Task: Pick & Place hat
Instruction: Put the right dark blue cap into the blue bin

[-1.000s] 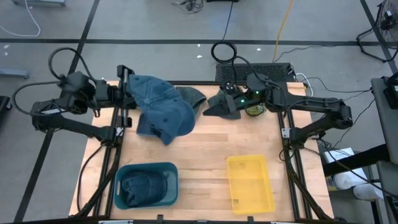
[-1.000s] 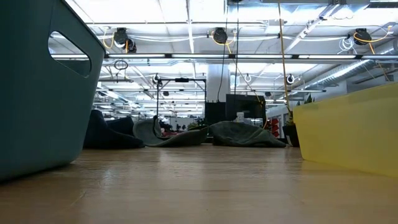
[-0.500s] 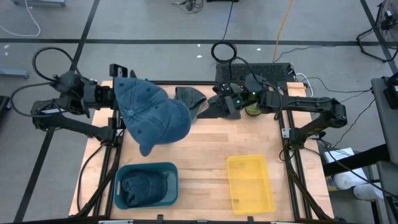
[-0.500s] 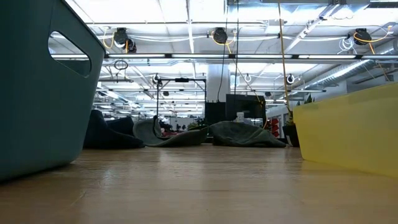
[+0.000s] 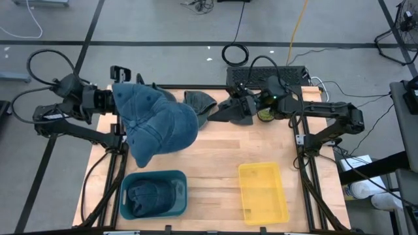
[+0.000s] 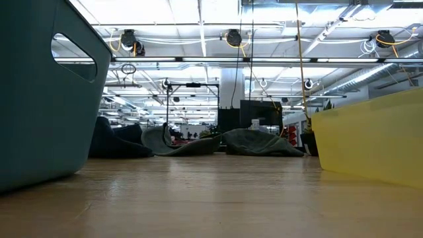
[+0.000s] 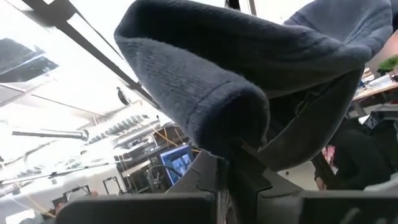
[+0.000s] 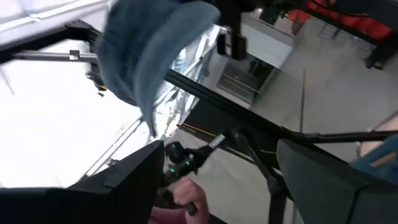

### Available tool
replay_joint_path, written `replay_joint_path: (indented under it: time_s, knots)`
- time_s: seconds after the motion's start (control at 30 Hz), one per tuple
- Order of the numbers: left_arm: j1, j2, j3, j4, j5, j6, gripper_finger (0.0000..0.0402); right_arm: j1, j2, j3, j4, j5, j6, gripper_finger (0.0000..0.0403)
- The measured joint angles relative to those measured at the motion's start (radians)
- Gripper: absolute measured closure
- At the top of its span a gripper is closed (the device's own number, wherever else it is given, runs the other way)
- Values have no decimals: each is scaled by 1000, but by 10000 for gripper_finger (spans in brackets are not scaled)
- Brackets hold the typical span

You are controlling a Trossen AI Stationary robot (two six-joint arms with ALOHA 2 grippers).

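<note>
A blue cap (image 5: 159, 123) hangs in the air over the table's far left part, its brim (image 5: 144, 153) pointing toward the near edge. My left gripper (image 5: 119, 98) is shut on it at its far left side. My right gripper (image 5: 239, 108) stands open at the far edge, above dark hats (image 5: 199, 103) that lie flat on the wood. Its own wrist view shows two spread fingers (image 8: 134, 174) with nothing between them and the blue cap (image 8: 149, 50) beyond. My left gripper pinches a rolled fold of the cap's fabric (image 7: 239, 140) between its two fingers. It comes in from the table's left, slanting upward. The cap bulges above and beyond the fingers and is lifted clear of the table.
A teal bin (image 5: 130, 179) with a dark hat (image 5: 147, 196) inside stands at the near left. A yellow bin (image 5: 262, 192) stands at the near right. Bare wood lies between them and the far hats (image 6: 254, 142). A small green object (image 5: 266, 116) sits under the right arm.
My left gripper has drawn back toward the table's left edge and risen a little, still shut. The blue cap has come up and leftward with it, and its brim has swung toward the near left. My right gripper has tipped upward, still open.
</note>
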Motion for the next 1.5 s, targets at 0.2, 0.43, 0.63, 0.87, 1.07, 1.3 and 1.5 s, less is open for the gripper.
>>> replay_joint_path:
  time_s: [0.2,0.43,0.63,0.87,1.07,1.3,1.5]
  knots:
    - [3,55,0,-6,-13,1,389,6,0,0,5,46,23,105]
    - [27,102,0,3,-19,-7,389,37,0,0,80,44,70,105]
    - [27,131,0,17,-24,-11,389,69,0,0,102,44,93,105]
    - [27,136,0,17,-34,-19,389,106,0,0,121,46,109,113]
    - [27,136,0,14,-41,-32,389,118,0,0,122,58,104,171]
    - [26,136,0,-14,-41,-50,389,117,0,0,118,75,101,281]
    - [27,136,0,-18,-41,-72,383,118,0,0,125,71,55,380]
